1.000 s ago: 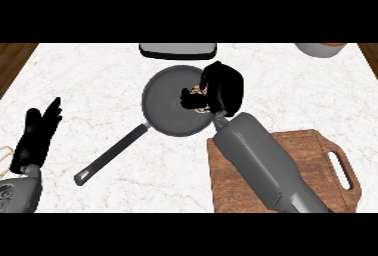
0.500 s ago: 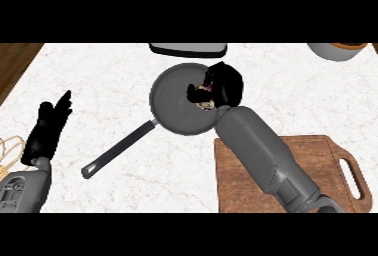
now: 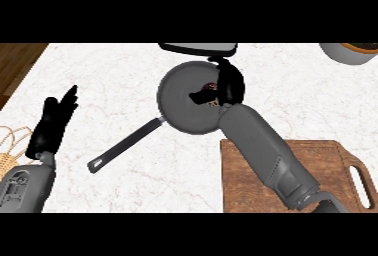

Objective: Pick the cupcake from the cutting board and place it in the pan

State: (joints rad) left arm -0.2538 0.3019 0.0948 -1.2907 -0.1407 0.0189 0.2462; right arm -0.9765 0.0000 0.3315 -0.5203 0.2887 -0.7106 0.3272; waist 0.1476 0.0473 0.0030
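A grey pan with a long dark handle lies on the white marble counter. My right hand reaches over the pan's right side, fingers curled round the cupcake, which shows only as a small brown and pink bit under the palm, just above the pan's bottom. The wooden cutting board sits at the lower right, partly under my right forearm, with nothing on its visible part. My left hand rests open at the left, fingers pointing up.
A dark rectangular object lies at the counter's far edge behind the pan. A white bowl stands at the top right. A wicker basket shows at the left edge. Wooden floor lies beyond the counter's left edge.
The view has shifted, so everything sits slightly to the right. My right hand stays over the pan with the cupcake. The left hand is still.
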